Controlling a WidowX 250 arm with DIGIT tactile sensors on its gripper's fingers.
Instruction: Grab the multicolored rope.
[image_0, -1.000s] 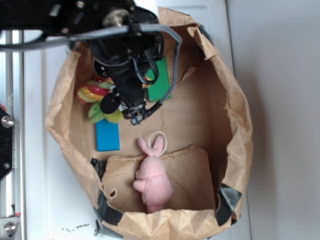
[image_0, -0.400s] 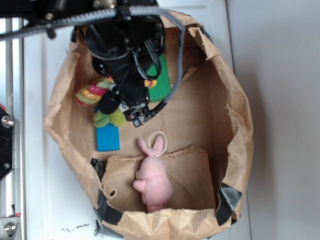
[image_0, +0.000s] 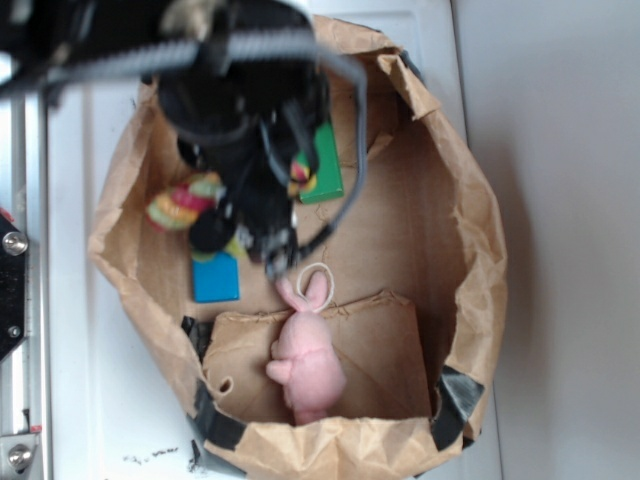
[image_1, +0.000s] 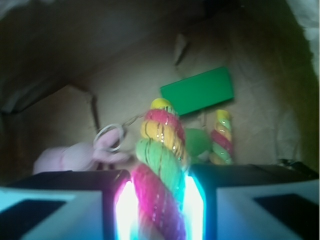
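Gripper (image_1: 160, 210) clamped on rope (image_1: 159, 165), twisted strand running up between both jaws in wrist view, pink-red, green, yellow bands visible. Seen from exterior view: rope (image_0: 185, 205) hanging at left of black arm, inside paper bag (image_0: 480, 250), above blue block (image_0: 215, 277). Green block (image_1: 197, 91) lay flat on bag floor beyond rope. Pink bunny (image_0: 305, 350) lay nearer front of bag on cardboard flap, ears just below gripper (image_0: 278, 262). White ring (image_0: 318, 275) beside ears.
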